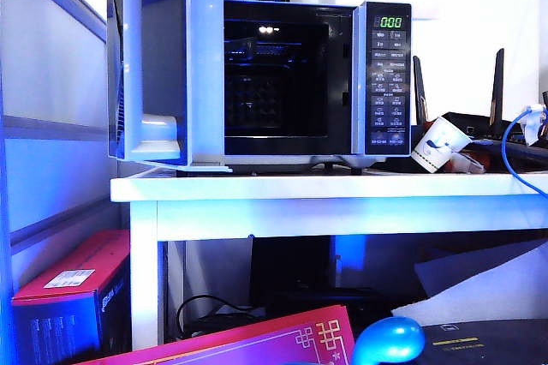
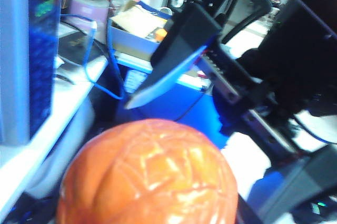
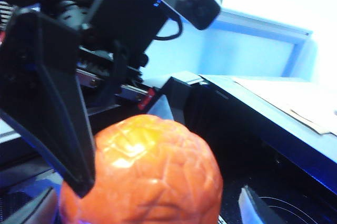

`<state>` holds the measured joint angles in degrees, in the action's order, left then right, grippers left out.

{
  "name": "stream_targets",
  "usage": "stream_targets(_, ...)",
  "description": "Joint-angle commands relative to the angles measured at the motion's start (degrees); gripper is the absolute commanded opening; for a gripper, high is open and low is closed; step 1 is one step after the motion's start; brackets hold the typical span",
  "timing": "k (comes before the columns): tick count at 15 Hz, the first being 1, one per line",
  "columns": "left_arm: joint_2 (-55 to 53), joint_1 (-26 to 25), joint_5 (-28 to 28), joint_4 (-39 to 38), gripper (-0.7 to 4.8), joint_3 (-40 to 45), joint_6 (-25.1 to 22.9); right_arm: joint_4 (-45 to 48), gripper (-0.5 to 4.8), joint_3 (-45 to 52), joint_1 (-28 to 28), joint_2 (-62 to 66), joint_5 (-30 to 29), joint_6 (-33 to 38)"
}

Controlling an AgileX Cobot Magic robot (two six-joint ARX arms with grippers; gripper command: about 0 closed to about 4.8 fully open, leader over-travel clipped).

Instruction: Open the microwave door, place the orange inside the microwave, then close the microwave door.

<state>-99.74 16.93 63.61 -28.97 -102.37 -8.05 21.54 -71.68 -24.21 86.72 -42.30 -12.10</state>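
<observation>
Table (image 1: pixel 342 189), white and broad, carries the whole show in the exterior view. On it sits the microwave (image 1: pixel 291 82), silver casing, dark cavity on view, the green display (image 1: pixel 390 22) glowing at the top of its button panel. The microwave door (image 1: pixel 158 56) stands swung wide open on the left side, seen nearly edge-on.

Neither arm shows in that view; the wrist cameras pick them up. The left gripper (image 3: pixel 118 148) appears in the right wrist view as a black assembly, one dark finger (image 3: pixel 50 103) running down to touch the fruit's side and the other behind it. Its jaws are open around the orange (image 3: pixel 142 171). The right gripper (image 2: pixel 195 145) shows in the left wrist view, one dark finger (image 2: pixel 179 45) with a pale edge standing clear of the fruit, jaws spread wide and gripping nothing.

The orange, lumpy and glossy, fills the foreground of both wrist views. It is outside the microwave, held in the air off the table's edge, with the microwave's casing off to one side in the left wrist view.
</observation>
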Motion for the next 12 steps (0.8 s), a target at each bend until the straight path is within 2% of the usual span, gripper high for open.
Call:
stream_targets(1,-0.52,0.15,5.79,-1.88,1.74,0.48,0.20,1.03,4.79,-0.33,-0.09,-0.20,-1.57,-0.17)
stream_targets(10,-0.52,0.15,10.51,-2.08,1.73,0.48,1.49,1.40,4.79,-0.33,-0.15,-0.20,-3.96,-0.15)
stream_targets(12,-0.52,0.15,14.08,-2.03,1.73,0.48,2.60,1.40,4.79,-0.33,-0.20,-0.20,-4.35,-0.17)
